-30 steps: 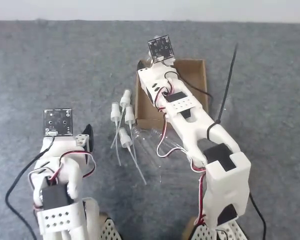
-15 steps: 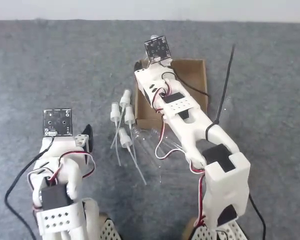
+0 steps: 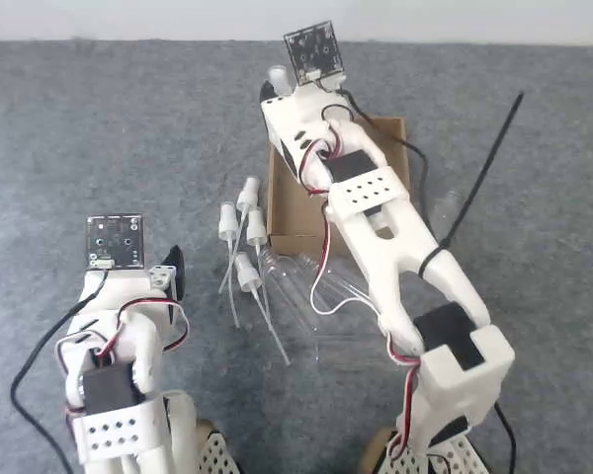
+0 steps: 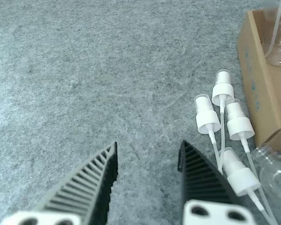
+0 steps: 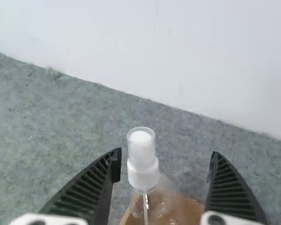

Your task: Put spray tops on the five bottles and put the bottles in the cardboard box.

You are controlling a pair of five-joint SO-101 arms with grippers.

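My right gripper (image 5: 165, 155) is sitting open around the white-capped clear plastic bottle (image 5: 142, 159), which is standing upright in the brown cardboard box's (image 3: 391, 122) far corner. I'm judging that lifting straight up avoids tipping it. My left gripper (image 4: 148, 145) is hanging open beside the loose white spray tops (image 4: 206, 115).

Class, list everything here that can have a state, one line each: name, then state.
left gripper, open, holding nothing.
right gripper, open, either side of the capped bottle.
capped bottle, upright, spray top fitted, standing in the cardboard box.
loose spray tops, four, unfitted, lying on the mat.
clear bottles, uncapped, lying on their sides.
cardboard box, open-topped.
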